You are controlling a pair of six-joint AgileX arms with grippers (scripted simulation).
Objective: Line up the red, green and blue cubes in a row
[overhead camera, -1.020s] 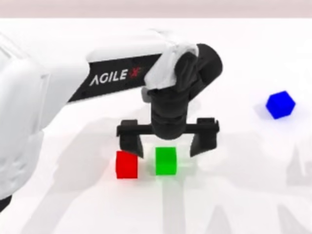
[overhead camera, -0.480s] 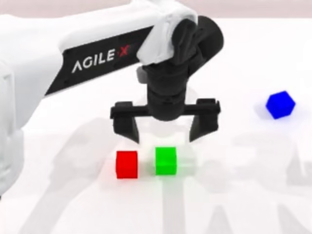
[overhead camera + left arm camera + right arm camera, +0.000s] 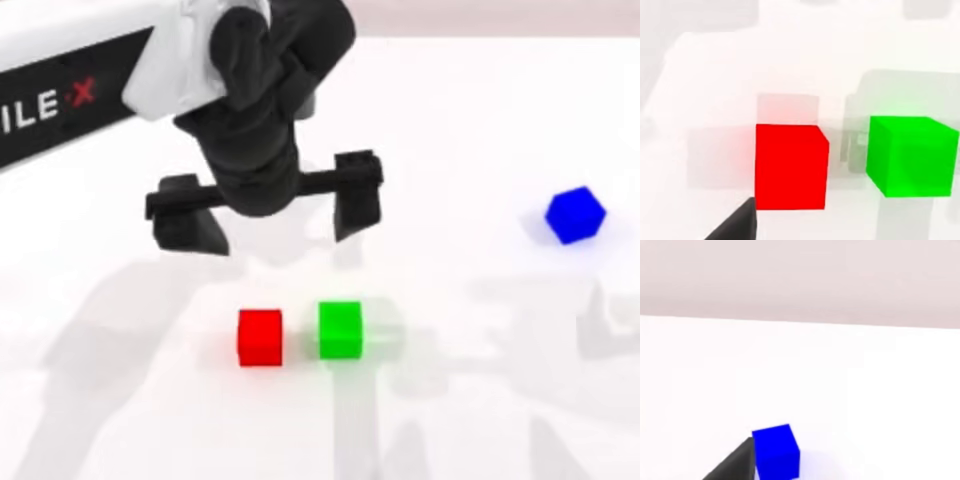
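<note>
Red cube (image 3: 260, 337) and green cube (image 3: 340, 329) sit side by side near the table's front centre, a narrow gap between them, faces squared to each other. Behind them, raised off the surface: left gripper (image 3: 268, 207), fingers spread wide, nothing held. Blue cube (image 3: 575, 214) alone, well apart at the table's right, turned at an angle. Right gripper: one dark fingertip (image 3: 735, 462) shows beside the blue cube in the right wrist view; finger state cannot be told.
</note>
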